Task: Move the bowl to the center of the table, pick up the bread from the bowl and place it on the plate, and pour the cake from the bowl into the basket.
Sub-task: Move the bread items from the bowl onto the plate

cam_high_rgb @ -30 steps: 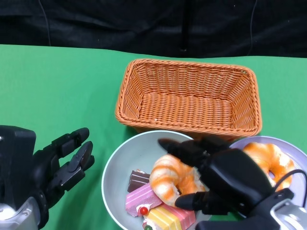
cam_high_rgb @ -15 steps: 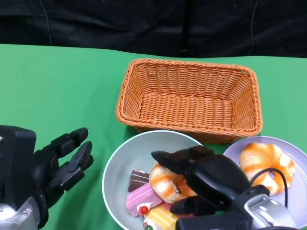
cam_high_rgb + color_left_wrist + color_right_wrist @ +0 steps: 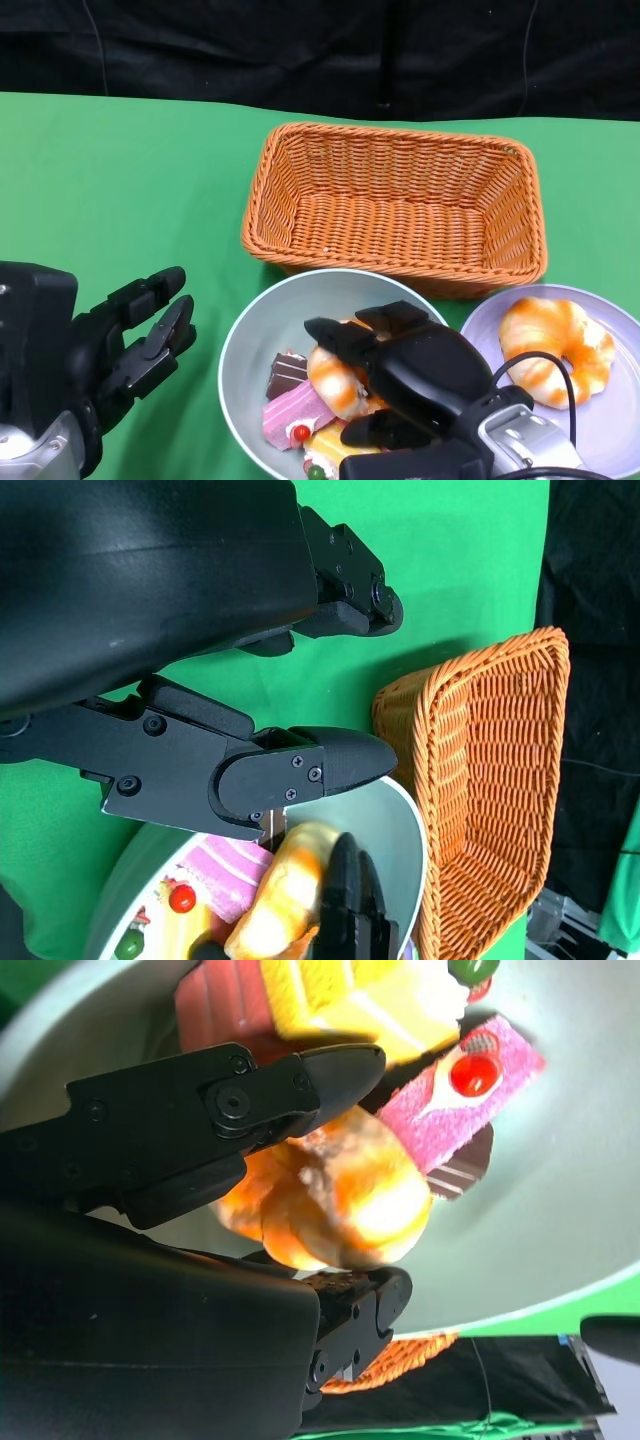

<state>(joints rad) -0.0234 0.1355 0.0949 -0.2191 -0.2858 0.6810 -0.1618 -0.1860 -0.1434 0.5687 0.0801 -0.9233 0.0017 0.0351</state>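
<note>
The right hand has its fingers open around a bread in the bowl beside the cakes, while the left hand hangs empty, fingers apart, left of the bowl, away from the plate.

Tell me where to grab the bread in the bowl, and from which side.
Take the bread across its rounded middle, coming from above. It lies on top of the cake slices in the bowl, so its sides are exposed. The right hand already has fingers on either side of it in the right wrist view.
</note>
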